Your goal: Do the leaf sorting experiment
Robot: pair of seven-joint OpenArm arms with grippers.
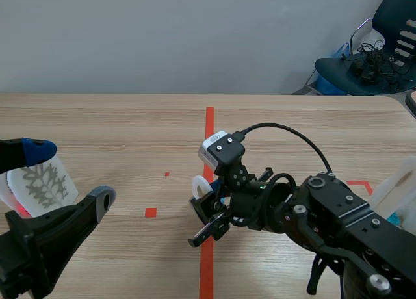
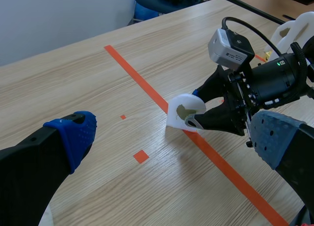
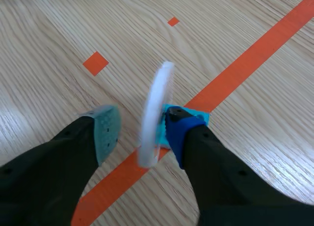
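A white disc stands on its edge on the orange-red tape line, between the fingers of my right gripper. It rests against the blue-padded finger, and a gap shows between it and the grey-green pad, so this gripper is still closing. From the left wrist view the disc shows a dark leaf print. My left gripper hangs open at the near left, holding nothing. Behind it stands a white card printed with a grey leaf.
White plastic holders stand at the right edge of the table. A dark chair with cables on it stands beyond the far right corner. Small orange-red squares mark the wood between the arms.
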